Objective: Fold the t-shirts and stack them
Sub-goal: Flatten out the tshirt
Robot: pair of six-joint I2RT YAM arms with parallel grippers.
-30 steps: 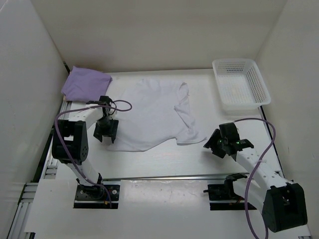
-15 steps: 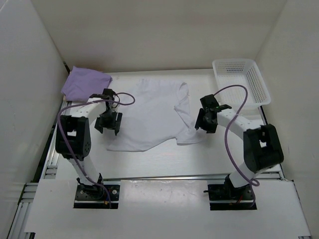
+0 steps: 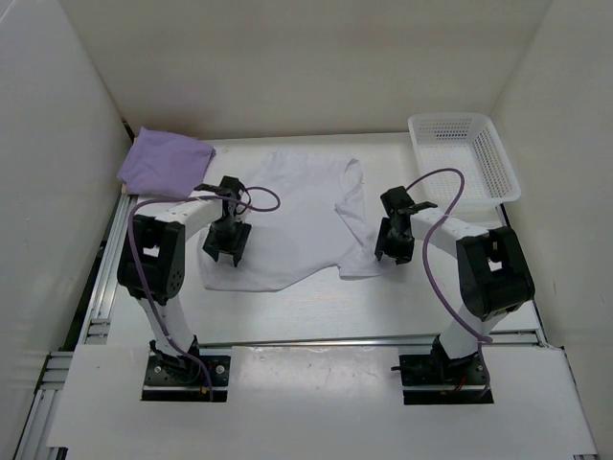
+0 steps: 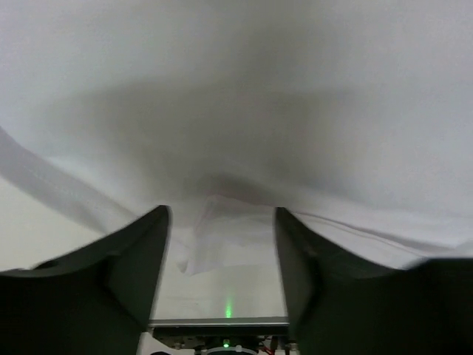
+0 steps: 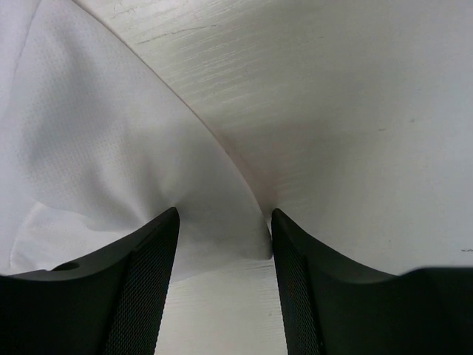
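A white t-shirt (image 3: 292, 216) lies spread flat mid-table, one sleeve folded over near its right side. A folded lavender t-shirt (image 3: 163, 161) rests at the back left corner. My left gripper (image 3: 226, 249) is down on the white shirt's left edge; in the left wrist view its jaws stand open (image 4: 222, 222) with a bunched bit of white cloth (image 4: 222, 237) between them. My right gripper (image 3: 393, 249) is at the shirt's lower right sleeve. It is open (image 5: 224, 222), its fingers (image 5: 144, 274) straddling the corner of the white cloth (image 5: 133, 170) on the table.
A white perforated basket (image 3: 463, 158) stands at the back right, with nothing seen in it. White walls close in the table on the left, back and right. Purple cables loop off both arms above the shirt's edges.
My right arm swung in from the near right to the white shirt's right sleeve corner. My left gripper shifted right, onto the shirt's left edge.
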